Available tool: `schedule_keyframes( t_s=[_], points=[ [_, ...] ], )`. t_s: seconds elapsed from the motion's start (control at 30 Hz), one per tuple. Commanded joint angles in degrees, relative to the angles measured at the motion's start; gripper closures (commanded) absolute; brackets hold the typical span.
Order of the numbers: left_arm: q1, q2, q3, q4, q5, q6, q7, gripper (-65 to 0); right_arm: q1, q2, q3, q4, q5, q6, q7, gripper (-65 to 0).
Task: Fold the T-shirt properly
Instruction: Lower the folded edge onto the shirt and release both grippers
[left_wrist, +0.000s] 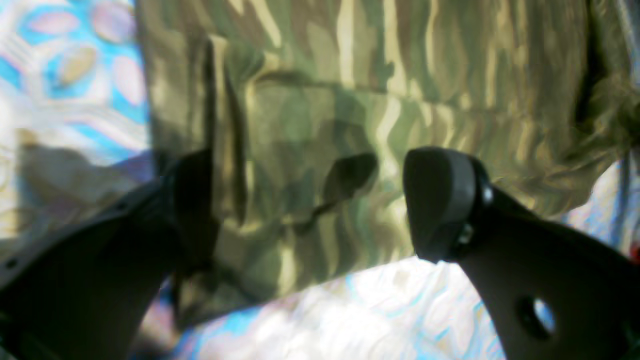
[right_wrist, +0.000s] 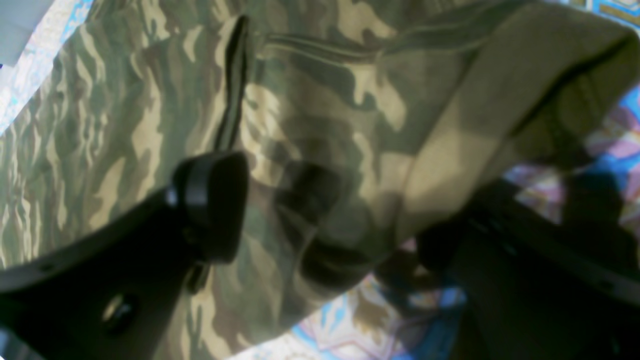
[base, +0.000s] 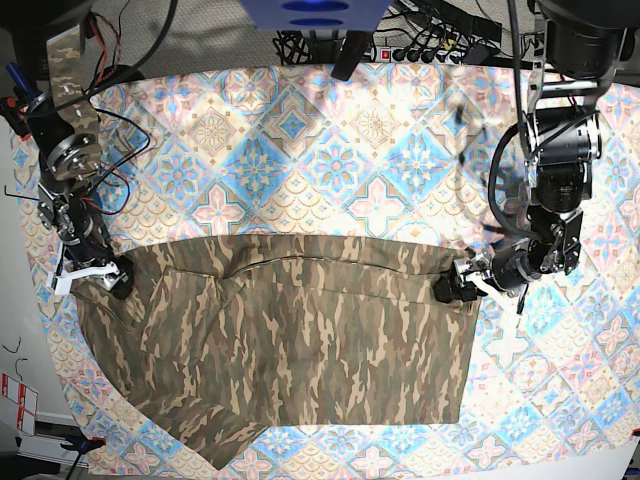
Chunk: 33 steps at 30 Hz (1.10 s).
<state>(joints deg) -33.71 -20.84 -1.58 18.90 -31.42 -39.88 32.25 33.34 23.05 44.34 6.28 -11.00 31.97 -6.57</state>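
The T-shirt fills my left wrist view, its camouflage cloth lying over the tablecloth with a folded seam running across the upper half. My left gripper hangs low over a corner of it with the jaws wide apart; one finger sits over the cloth near its edge, the other at the corner's far side. Nothing is pinched between them.

In the right wrist view the shirt's cloth is doubled, an edge rolled up so that the plain inside shows at the upper right. My right gripper also stands spread wide, one finger over the cloth; the other is dark and half hidden at the cloth's border, so I cannot tell whether it touches.

From the base view the shirt lies spread across the near half of the table, its top edge a straight fold line running between my two grippers, one sleeve trailing toward the near corner. Both grippers sit at the ends of that line, holding nothing.

I judge one fold is laid and I stand between folds. The next move calls for taking two fresh corners, both layers together, then lifting evenly so the cloth does not skew.
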Motion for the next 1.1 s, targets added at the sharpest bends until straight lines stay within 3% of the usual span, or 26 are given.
schedule_keyframes(
  t_s=[0.0,0.07,0.23,0.5,0.83,1.0,1.07],
  points=[
    [-1.67,-1.01,0.13,-1.44,0.61,-0.12,-1.61,-50.3,0.28,0.29,-0.16,-0.26,-1.08,1.40,-4.90,-47.8],
    [-1.85,-1.01,1.54,-3.91,2.19,-0.12,-3.37,-50.3,0.28,0.29,-0.16,-0.26,-1.08,3.07,-5.87,-44.8],
    [-1.32,-0.92,2.16,-4.70,5.00,-0.12,-3.72,-50.3,0.28,0.29,-0.16,-0.26,-1.08,3.07,-6.31,-40.3],
    [-2.02,-1.36,1.89,-4.26,4.91,-0.12,-3.90,-50.3,0.28,0.29,-0.16,-0.26,-1.08,3.07,-6.31,-40.5],
    [-2.20,-4.61,1.89,0.93,5.18,-0.12,-3.99,-50.3,0.28,0.29,-0.16,-0.26,-1.08,3.16,-6.31,-40.5],
    [-2.11,-4.17,2.33,0.84,5.44,-0.12,-4.25,-50.7,0.28,0.29,-0.25,-0.26,-1.08,3.16,-6.31,-40.5],
    [-1.14,-1.80,2.33,0.93,7.02,-0.12,-5.66,-50.8,0.37,0.29,-0.25,-0.26,-1.08,3.16,-6.31,-40.5]
  ],
)
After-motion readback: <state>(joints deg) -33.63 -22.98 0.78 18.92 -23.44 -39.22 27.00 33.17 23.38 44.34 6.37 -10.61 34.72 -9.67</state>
